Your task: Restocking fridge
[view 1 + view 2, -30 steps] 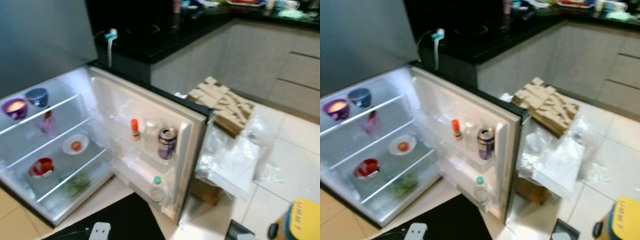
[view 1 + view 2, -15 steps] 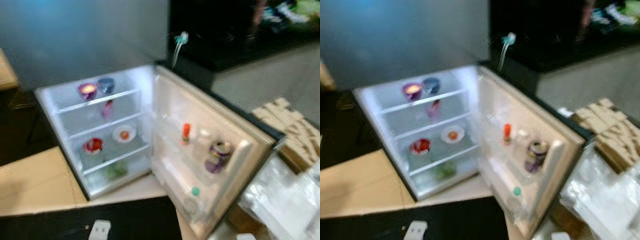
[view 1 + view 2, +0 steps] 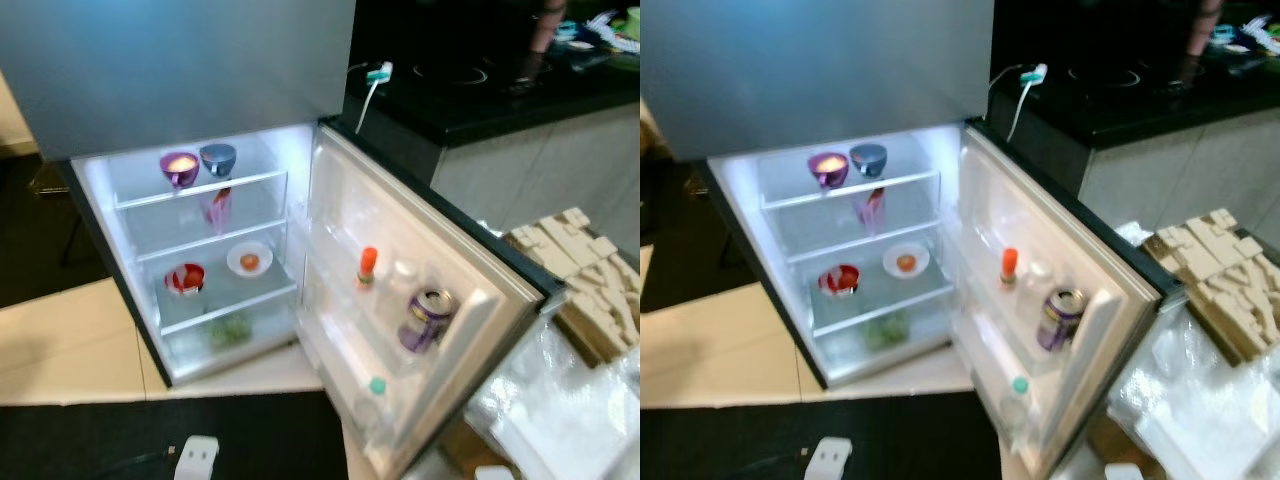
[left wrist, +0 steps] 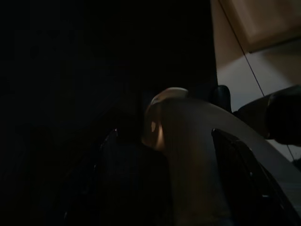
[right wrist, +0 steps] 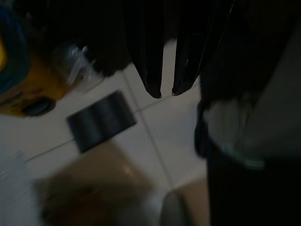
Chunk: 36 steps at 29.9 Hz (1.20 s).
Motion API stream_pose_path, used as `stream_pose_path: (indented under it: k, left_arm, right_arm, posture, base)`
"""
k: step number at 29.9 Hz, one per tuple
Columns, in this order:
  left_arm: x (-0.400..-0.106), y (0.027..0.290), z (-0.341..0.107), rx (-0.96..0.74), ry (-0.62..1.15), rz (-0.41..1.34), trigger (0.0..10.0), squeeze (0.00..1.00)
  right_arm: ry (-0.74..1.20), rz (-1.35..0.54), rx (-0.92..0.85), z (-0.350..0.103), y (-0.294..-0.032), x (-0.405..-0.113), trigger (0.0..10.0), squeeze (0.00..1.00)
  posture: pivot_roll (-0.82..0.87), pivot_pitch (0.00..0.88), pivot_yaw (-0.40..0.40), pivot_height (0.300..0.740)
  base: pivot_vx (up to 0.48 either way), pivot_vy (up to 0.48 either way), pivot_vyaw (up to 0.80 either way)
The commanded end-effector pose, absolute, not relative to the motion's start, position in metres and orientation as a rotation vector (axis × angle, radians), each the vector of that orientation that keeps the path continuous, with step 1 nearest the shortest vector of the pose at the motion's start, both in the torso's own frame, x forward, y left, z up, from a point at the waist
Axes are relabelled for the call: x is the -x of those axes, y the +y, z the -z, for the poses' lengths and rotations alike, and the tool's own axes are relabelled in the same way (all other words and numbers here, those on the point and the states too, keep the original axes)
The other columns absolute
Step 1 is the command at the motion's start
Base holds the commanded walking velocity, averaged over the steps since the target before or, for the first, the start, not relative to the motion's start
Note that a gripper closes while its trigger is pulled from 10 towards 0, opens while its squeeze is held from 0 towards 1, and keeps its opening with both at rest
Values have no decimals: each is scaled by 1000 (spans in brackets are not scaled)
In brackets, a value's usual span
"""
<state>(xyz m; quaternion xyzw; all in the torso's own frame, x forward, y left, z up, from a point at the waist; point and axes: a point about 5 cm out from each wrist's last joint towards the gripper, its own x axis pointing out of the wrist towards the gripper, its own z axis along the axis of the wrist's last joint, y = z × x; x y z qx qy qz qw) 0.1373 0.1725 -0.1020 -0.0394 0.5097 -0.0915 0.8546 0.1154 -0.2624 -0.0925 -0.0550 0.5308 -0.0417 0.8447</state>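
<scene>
Facing the open fridge (image 3: 130, 215), already partly stocked, we carry nothing: right end effector (image 5: 167, 92) nearly closed, empty; left end effector's state we cannot tell.

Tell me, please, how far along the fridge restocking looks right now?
The white fridge door stands open and the shelves hold a purple bowl and a red bowl; the door rack holds a purple can. Nothing is being placed; the right gripper hangs over the floor, nearly closed.

Fridge (image 3: 95, 215) door (image 3: 440, 310) swung wide; front of shelves unobstructed. Top shelf: two bowls (image 3: 198, 162) at front edge, bare room to their right. Door rack crowded: can (image 3: 424, 318), orange-capped bottle (image 3: 367, 268). Cardboard stack (image 3: 588, 275) and plastic wrap (image 3: 560, 400) beyond door.
</scene>
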Motion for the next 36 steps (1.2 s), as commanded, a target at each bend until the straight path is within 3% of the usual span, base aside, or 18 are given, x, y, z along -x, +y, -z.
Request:
stream_pose_path:
  k: [1, 8, 13, 20, 25, 30, 36]
  left_arm:
    - [-126, 168, 107, 105, 1123, 202, 10000, 0]
    - [-124, 169, 107, 109, 1129, 198, 10000, 0]
    - [-124, 169, 107, 117, 1126, 199, 10000, 0]
    - [-125, 168, 107, 116, 1126, 203, 10000, 0]
    - [-125, 168, 107, 119, 1125, 203, 10000, 0]
    - [-126, 167, 106, 115, 1120, 220, 10000, 0]
    - [-125, 168, 106, 108, 1123, 222, 10000, 0]
  right_arm:
    - [1151, 113, 108, 96, -262, -106, 10000, 0]
    - [1113, 211, 95, 91, -274, -107, 10000, 0]
    - [838, 510, -78, 62, -319, -133, 10000, 0]
    - [639, 631, -175, 33, -353, -150, 10000, 0]
    - [566, 633, -217, 23, -361, -159, 10000, 0]
    - [388, 467, -359, 2, -357, -192, 10000, 0]
    - [330, 356, -407, -5, -349, -206, 10000, 0]
  posture:
    - [6, 0, -23, 740]
    - [8, 0, -24, 740]
    - [6, 0, -21, 740]
    - [2, 0, -21, 740]
    - [3, 0, -24, 740]
    - [4, 0, -24, 740]
    - [4, 0, -21, 740]
  base:
    - [0, 0, 0]
    - [0, 0, 0]
    - [0, 0, 0]
    - [0, 0, 0]
    - [0, 0, 0]
    - [0, 0, 0]
    - [0, -471, 0]
